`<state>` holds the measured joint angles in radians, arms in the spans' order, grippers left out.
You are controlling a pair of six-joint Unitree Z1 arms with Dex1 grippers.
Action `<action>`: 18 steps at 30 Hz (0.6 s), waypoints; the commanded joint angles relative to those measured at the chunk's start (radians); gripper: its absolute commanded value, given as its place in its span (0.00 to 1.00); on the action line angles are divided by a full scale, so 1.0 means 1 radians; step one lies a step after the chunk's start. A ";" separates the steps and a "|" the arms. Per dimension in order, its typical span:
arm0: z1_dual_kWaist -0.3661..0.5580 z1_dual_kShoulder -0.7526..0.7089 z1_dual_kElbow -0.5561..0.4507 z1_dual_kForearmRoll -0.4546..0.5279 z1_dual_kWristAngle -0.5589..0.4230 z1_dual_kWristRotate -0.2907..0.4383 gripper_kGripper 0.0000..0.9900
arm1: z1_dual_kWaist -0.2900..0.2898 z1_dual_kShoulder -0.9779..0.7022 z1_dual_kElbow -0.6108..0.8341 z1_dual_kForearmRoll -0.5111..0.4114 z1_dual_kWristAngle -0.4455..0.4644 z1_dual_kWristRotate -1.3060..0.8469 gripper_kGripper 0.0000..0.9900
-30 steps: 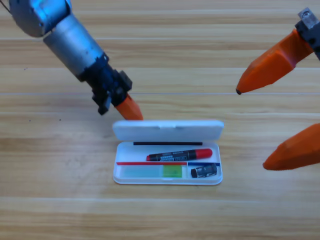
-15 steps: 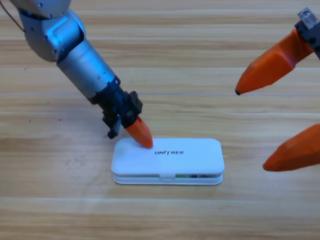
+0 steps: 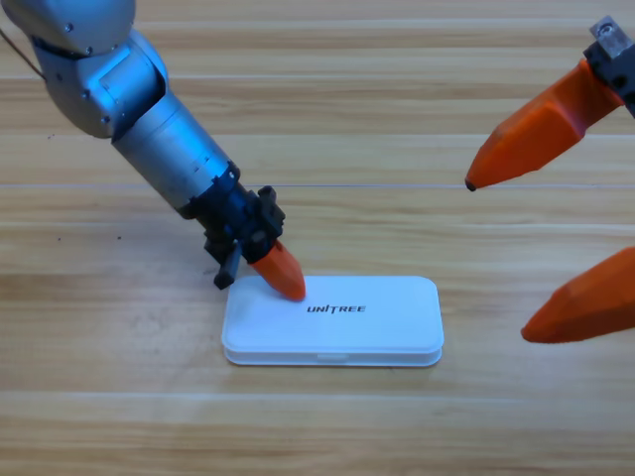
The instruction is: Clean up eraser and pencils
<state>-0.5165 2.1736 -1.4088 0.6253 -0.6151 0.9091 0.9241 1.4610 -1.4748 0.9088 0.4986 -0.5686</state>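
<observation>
The white UNITREE case [image 3: 367,322] lies closed in the middle of the table, lid down flat. The eraser and the pencils are hidden inside it. My left gripper [image 3: 281,273] comes in from the upper left, and its orange tip presses on the lid's left end. It holds nothing. My right gripper [image 3: 501,258] waits at the right edge, open, with one orange jaw high and the other low and nothing between them.
The wooden table [image 3: 327,139] runs all round the case. The left arm's grey body [image 3: 149,119] slants across the upper left. The right gripper's large jaws fill the right edge, to the right of the case.
The case's lid went from standing open to fully shut. My left gripper came forward and down from behind the lid onto its top. The right gripper held still.
</observation>
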 commanded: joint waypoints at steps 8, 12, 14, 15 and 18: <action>-0.045 -0.482 -0.131 0.389 0.192 -0.141 1.00 | -0.027 -0.013 0.037 -0.015 0.018 0.007 0.94; -0.088 -0.696 -0.079 0.396 0.215 -0.234 1.00 | -0.027 -0.008 0.037 -0.015 0.018 0.007 0.94; -0.102 -0.775 -0.041 0.395 0.215 -0.249 1.00 | -0.027 -0.008 0.037 -0.015 0.018 0.007 0.94; -0.111 -0.802 -0.024 0.393 0.210 -0.259 1.00 | -0.027 -0.008 0.036 -0.015 0.018 0.007 0.94; -0.128 -0.854 0.022 0.386 0.173 -0.263 1.00 | -0.027 -0.008 0.037 -0.015 0.018 0.007 0.94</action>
<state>-0.5942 1.3796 -1.4624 1.0060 -0.4112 0.6613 0.9241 1.4611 -1.4747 0.9087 0.5081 -0.5685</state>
